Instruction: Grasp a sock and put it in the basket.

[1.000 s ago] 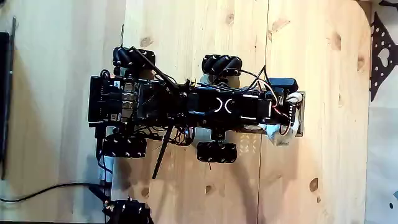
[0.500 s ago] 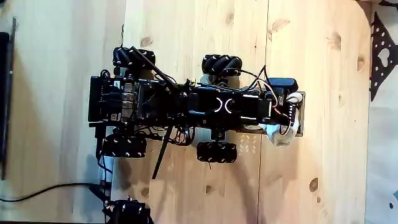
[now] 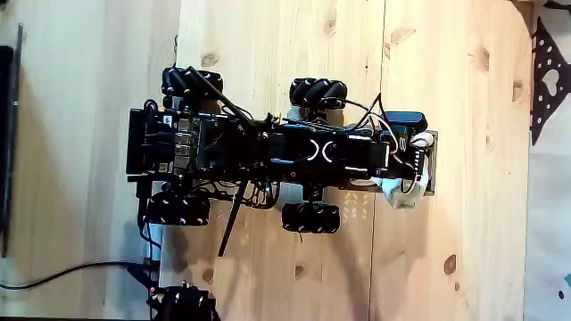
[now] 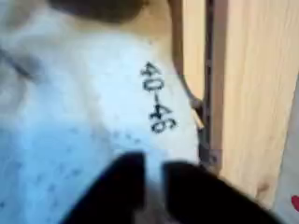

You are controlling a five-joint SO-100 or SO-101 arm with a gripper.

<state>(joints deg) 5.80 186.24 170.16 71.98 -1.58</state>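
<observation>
From my fixed view, bare wood lies open right of the basket (image 3: 432, 169), above it and below it. Left of the basket my robot's body (image 3: 268, 152) and wheels (image 3: 317, 93) block passage. In the wrist view, the sock (image 4: 84, 121) sits directly ahead.

This is looking like a hobby or home robotics setup rather than a formal lab: a small wheeled robot (image 3: 268, 156) with exposed wiring and roller-studded wheels (image 3: 318, 92) is sitting on knotty pale pine boards (image 3: 464, 71) that are running up and down the fixed view. A loose black cable (image 3: 62, 272) is trailing over the wood at lower left, and a patterned dark fabric (image 3: 546, 80) is showing at the right edge.
</observation>
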